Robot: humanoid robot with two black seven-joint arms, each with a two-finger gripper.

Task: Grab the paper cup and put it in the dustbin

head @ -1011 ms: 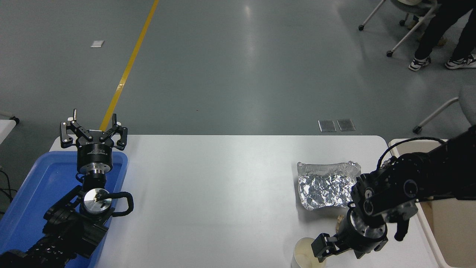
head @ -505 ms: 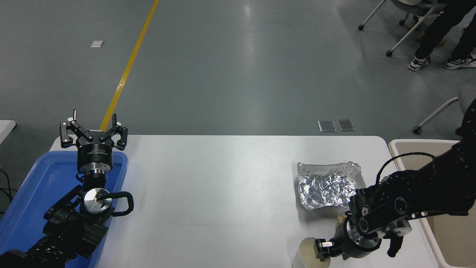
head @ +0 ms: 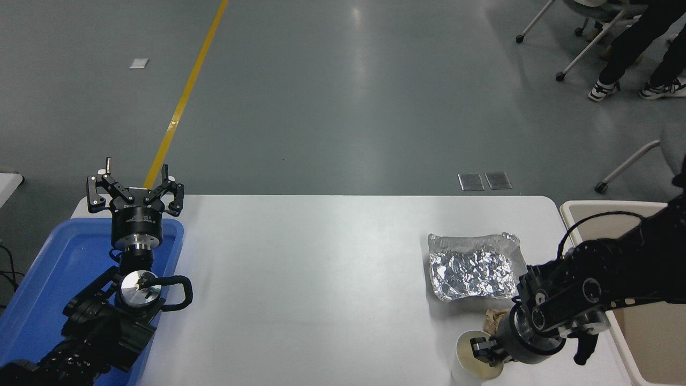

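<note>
White paper cup point(head: 474, 358) is seen standing at the near edge of the table point(head: 321, 279), just in front of the crinkled foil tray point(head: 474, 266). It is gripped by the right hand point(head: 485, 351), one finger being set inside the rim and the rest against the outer wall. A brown paper ball point(head: 496, 320) is found between the foil tray and the cup, beside the wrist. The beige dustbin point(head: 648, 321) is placed to the right of the foil tray, off the table's edge. The left hand point(head: 135, 193) is parked wide open, well to the left of the foil tray, over a blue tray point(head: 48, 279).
</note>
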